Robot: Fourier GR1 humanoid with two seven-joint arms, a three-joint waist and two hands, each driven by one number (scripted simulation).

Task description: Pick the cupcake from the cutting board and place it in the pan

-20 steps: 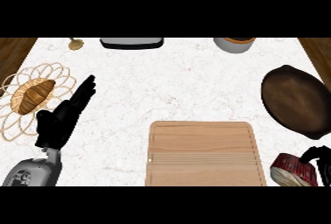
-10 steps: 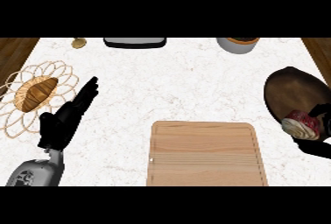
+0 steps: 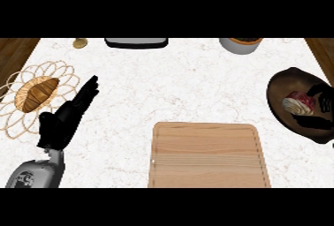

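Black fingers of the right hand (image 3: 322, 102) curl around the cupcake (image 3: 299, 104) at the right edge of the head view, holding it inside the dark pan (image 3: 282, 88); much of the hand is cut off by the frame, so how far the cupcake sits above the pan's floor cannot be told. The cupcake shows a reddish wrapper and pale top, with the pan's brown rim curving round it on the left and below.

Down and to the left, the wooden cutting board (image 3: 207, 154) lies bare, its far edge well apart from the pan's near rim, with a strip of white marble counter (image 3: 183, 88) between them.

Across the counter, the left hand (image 3: 64, 121) rests open, fingers straight and pressed together, pointing up and to the right, its grey forearm coming in at the lower left corner. Just beside its fingertips sits a woven wire trivet (image 3: 20, 117) bearing a croissant (image 3: 36, 93).

Along the far edge stand a small golden object (image 3: 79, 43), a dark appliance (image 3: 136, 42) and a grey bowl (image 3: 240, 45). The middle of the counter lies open.
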